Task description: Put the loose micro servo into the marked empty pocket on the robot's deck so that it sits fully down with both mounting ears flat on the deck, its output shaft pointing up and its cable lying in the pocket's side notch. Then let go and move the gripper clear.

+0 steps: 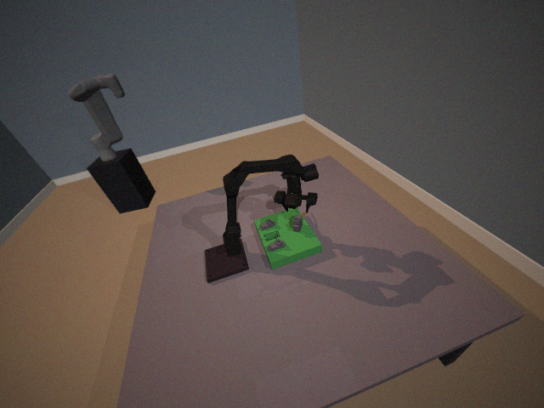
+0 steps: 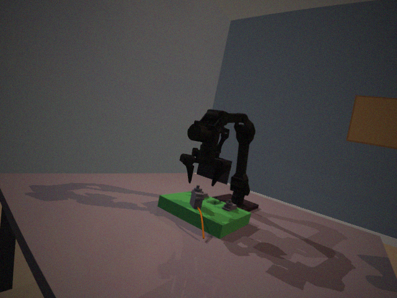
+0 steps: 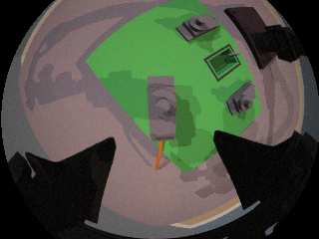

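Hovering above the servo (image 2: 196,197), your gripper (image 2: 202,180) stood spread wide, pinching nothing. You saw the servo standing loose on the green deck (image 2: 184,212), its orange cable (image 2: 201,224) trailing over the near edge, apart from the pocket (image 3: 222,63).

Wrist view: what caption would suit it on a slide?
Open jaws hang above the loose servo standing on the green deck, its orange cable trailing off the edge.

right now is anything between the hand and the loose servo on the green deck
Nothing visible. The open hand hangs right above the loose servo, which stands on the green deck, with only air between them. The two seated servos and the empty pocket lie off to one side.
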Controlling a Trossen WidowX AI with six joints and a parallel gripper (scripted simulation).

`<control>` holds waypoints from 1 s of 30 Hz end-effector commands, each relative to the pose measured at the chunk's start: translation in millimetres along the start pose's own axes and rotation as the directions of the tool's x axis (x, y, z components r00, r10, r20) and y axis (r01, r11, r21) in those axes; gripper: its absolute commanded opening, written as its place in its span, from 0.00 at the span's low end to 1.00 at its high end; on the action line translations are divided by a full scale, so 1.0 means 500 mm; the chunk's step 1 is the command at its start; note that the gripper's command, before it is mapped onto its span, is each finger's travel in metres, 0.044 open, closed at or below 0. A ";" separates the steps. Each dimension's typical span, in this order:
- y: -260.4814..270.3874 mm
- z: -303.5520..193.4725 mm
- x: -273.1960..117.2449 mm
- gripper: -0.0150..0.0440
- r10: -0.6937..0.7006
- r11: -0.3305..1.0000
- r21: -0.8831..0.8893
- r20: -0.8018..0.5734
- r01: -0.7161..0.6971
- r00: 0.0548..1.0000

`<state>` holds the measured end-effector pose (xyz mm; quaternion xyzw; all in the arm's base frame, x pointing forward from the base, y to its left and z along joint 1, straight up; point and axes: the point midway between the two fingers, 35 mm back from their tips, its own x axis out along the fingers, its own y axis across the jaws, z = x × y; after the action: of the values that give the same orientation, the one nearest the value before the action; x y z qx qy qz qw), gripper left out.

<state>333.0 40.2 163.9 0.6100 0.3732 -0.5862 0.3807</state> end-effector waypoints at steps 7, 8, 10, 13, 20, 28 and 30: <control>0.001 -0.004 0.046 1.00 0.000 1.000 0.019 -0.004 0.000 1.000; 0.001 -0.004 0.048 1.00 0.000 1.000 0.019 -0.004 0.000 1.000; 0.001 -0.004 0.049 1.00 0.000 1.000 0.019 -0.004 0.000 1.000; 0.001 -0.004 0.053 1.00 0.000 1.000 0.019 -0.004 0.000 1.000; 0.002 -0.004 0.074 1.00 0.000 1.000 0.019 -0.004 0.000 1.000; 0.001 -0.004 0.088 0.91 0.000 1.000 0.019 -0.004 0.000 1.000; 0.001 -0.004 0.088 0.82 0.000 1.000 0.019 -0.004 0.000 1.000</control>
<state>335.6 41.6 120.9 0.6129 0.3688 -0.5892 0.3757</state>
